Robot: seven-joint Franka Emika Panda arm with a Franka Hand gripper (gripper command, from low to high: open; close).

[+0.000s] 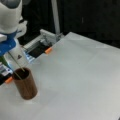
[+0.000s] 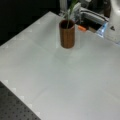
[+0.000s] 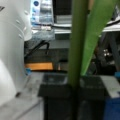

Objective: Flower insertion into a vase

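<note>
The brown wood-grained vase [image 1: 25, 84] [image 2: 67, 34] stands upright on the white table in both front views. A flower's thin green stem [image 1: 17, 62] [image 2: 68, 18] slants down into the vase's mouth, and its lower end is inside the dark opening. In the wrist view the stem [image 3: 78, 42] and a broad green leaf [image 3: 98, 32] rise between the dark fingers [image 3: 57, 96] of my gripper [image 3: 75, 88], which is shut on the stem. In a front view the arm's blue and white wrist [image 1: 7, 46] hangs just above and left of the vase. The flower's head is out of view.
The arm's white base [image 1: 20, 56] [image 2: 113, 21] stands just behind the vase. Orange tabs [image 1: 48, 50] [image 2: 82, 28] and a metal rail [image 1: 47, 36] mark the table's far edge. A dark perforated board [image 2: 15, 110] borders the table at a front view's bottom left.
</note>
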